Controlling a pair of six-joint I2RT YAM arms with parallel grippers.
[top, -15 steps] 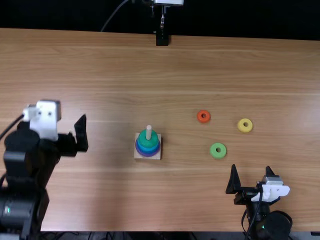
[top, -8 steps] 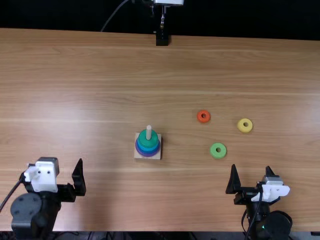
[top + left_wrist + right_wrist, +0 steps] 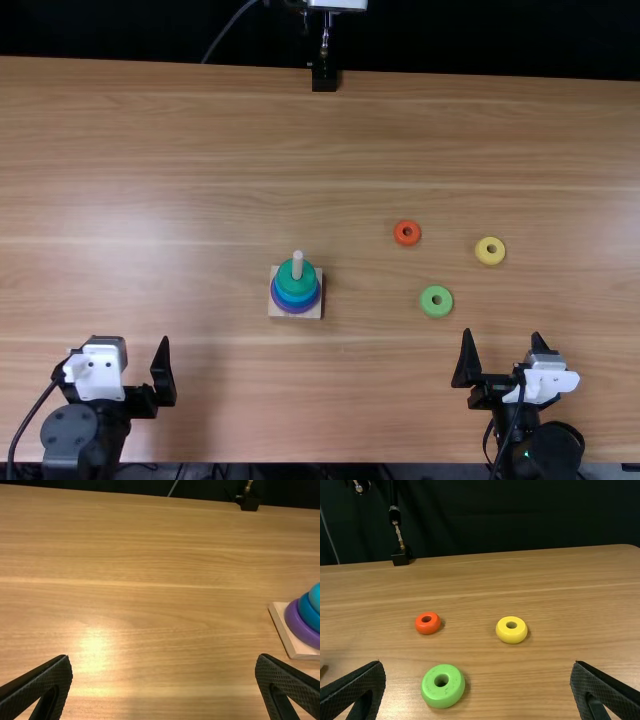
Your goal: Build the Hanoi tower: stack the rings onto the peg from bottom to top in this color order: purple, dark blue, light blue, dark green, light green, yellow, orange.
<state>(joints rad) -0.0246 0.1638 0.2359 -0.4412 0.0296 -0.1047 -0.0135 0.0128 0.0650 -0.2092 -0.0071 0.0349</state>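
From where I'm standing, the little tower sits near the middle of the light brown desk (image 3: pixel 180 150), its square wooden base (image 3: pixel 274 312) flat on the top and the pale peg (image 3: pixel 297 262) poking up out of the rings. The purple ring (image 3: pixel 294 311) is lowest, there's blue above it, and the dark green ring (image 3: pixel 296 286) is uppermost.

Three rings lie loose on the desk, over to the right of the tower and apart from one another. The orange ring (image 3: pixel 399 240) is the farthest from the arms, the yellow ring (image 3: pixel 481 257) is to the right of it and a little nearer, and the light green ring (image 3: pixel 427 307) is nearest the arms, partway between those two from side to side.

The left tool (image 3: pixel 128 343) is down by the near edge, left of the tower, its fingers spread wide with nothing held. The right tool (image 3: pixel 502 333) is also spread wide and empty, near the light green ring and on the near side of the loose rings.
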